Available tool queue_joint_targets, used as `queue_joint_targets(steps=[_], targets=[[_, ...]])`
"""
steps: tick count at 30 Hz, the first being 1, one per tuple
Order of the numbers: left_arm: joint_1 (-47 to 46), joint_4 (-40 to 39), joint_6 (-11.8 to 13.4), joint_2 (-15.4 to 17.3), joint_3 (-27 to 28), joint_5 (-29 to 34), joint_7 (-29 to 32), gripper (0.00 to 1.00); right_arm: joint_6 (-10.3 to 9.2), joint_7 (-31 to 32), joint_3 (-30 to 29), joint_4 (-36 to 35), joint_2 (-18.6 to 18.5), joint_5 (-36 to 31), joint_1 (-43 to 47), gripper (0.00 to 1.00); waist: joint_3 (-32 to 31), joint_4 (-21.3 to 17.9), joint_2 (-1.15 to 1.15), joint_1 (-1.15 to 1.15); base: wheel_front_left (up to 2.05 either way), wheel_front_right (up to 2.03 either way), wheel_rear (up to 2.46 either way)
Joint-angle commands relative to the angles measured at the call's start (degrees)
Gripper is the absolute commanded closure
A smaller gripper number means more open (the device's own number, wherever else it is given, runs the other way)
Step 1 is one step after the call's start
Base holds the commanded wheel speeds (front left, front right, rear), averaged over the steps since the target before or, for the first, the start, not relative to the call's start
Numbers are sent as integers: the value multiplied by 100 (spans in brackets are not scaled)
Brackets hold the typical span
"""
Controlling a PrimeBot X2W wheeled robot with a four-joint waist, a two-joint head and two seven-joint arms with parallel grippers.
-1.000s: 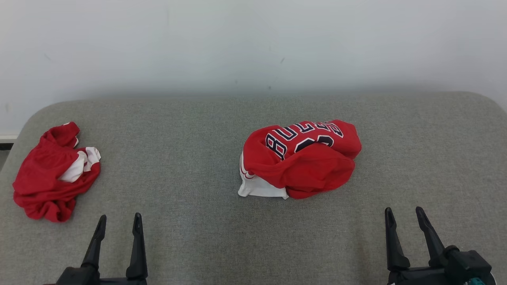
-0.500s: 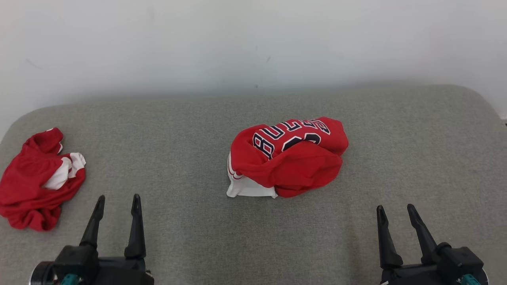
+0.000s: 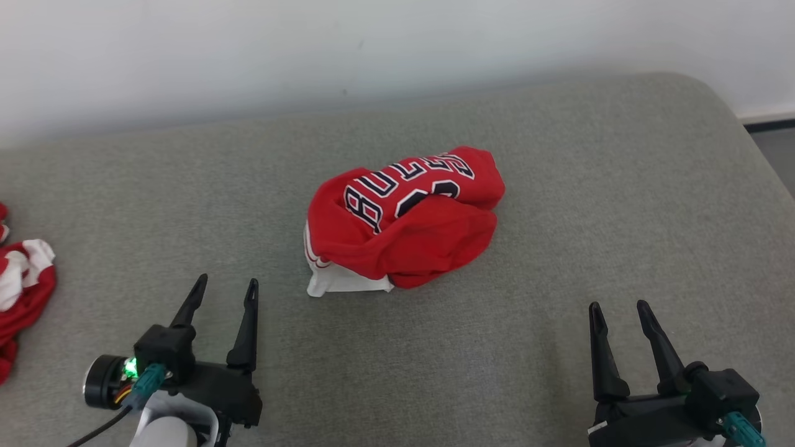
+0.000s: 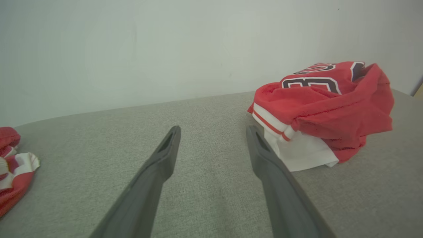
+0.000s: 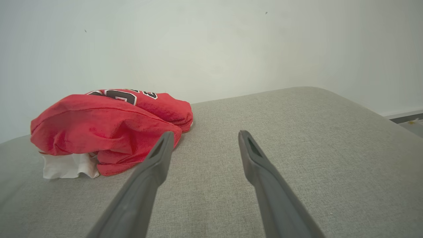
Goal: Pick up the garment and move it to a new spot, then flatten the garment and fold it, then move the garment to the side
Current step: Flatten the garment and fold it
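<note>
Grey cushion (image 3: 559, 186), white wall (image 3: 372, 43) — crumpled jersey (image 3: 410, 239) centre, red heap (image 3: 28, 301) far left — left pincer (image 3: 227, 280), right pincer (image 3: 618, 305) spread, empty.

Crumpled red jersey (image 3: 407, 239) sits on grey cushion (image 3: 590, 186).

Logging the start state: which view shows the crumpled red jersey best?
Head view: whole jersey from above, lettering visible. Left wrist view shows its white-hemmed side; right wrist view its plain red side.

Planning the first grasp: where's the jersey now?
Head view: jersey crumpled in the middle of the cushion, ahead of both grippers, nearer the left gripper than the right gripper.
</note>
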Motion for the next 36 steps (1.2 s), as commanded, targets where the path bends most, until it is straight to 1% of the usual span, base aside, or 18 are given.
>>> queue_joint_targets(steps=[1,8,11,17,18,19,20,24,28,32,36], targets=[[-178,166,-35,61,-94,-75,-4,0,-12,-34,18,9,4,61,-88,0,335,-305,-1,-1,0,0,0],[-662,882,-32,161,-814,-199,-18,0,-12,-35,35,-31,4,113,-223,0,559,-526,-1,-1,0,0,0],[-861,1154,-32,198,-1034,-316,-9,0,-12,-35,44,-31,3,124,-249,0,597,-592,-1,-1,0,0,0],[-1246,1784,-26,254,-1229,-524,65,0,-12,-35,51,-40,3,142,-285,0,639,-666,-1,-1,0,0,0],[-1298,1878,-27,235,-1266,-557,68,3,-12,-36,46,-44,4,141,-284,0,635,-666,-1,-1,0,0,0],[-1356,1968,-27,224,-1330,-588,86,67,-12,-36,36,-46,3,133,-275,0,631,-659,-1,-1,0,0,0],[-1419,2046,-27,226,-1395,-617,68,100,-12,-36,21,-48,3,118,-266,0,629,-645,-1,-1,0,0,0],[-1590,2269,-26,178,-1649,-765,3,100,-12,-35,-14,-44,3,44,-249,0,552,-518,-1,-1,0,0,0],[-1655,2293,-26,196,-1626,-828,-67,100,-12,-36,-40,-39,3,26,-196,0,406,-368,-1,-1,0,0,0],[-1553,2023,54,269,-1602,-706,-104,100,-12,-27,-102,-17,3,13,-52,0,135,-72,-1,-1,0,0,0],[-1328,1509,173,418,-1638,-549,-105,100,-12,-25,-167,-7,3,26,112,0,-123,293,-1,-1,0,0,0]])
